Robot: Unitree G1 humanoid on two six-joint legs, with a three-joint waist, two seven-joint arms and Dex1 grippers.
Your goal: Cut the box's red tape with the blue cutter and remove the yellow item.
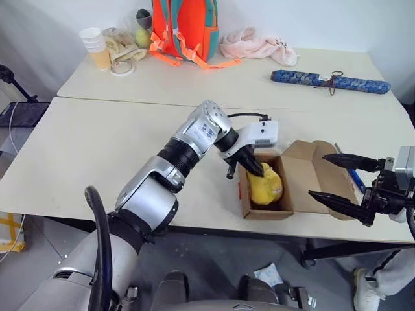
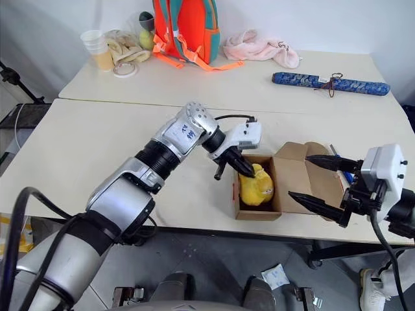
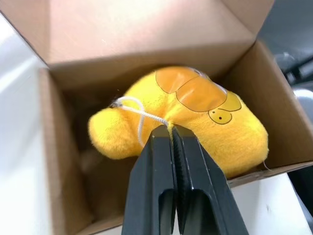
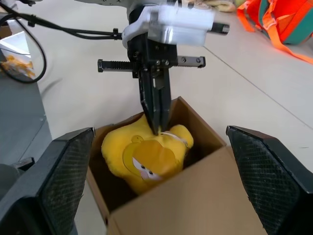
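Open box on tabletop, between both hands. Yellow toy inside, under left hand, pinched shut on toy's white loop. Right hand spread wide, empty, beside box flap.

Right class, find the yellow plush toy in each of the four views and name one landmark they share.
Left eye: yellow plush toy inside the open box, lower right of centre.
Right eye: toy in the box, just right of centre.
Left wrist: toy mid-frame.
Right wrist: toy low centre.
Shared landmark: left gripper shut on the toy's top.
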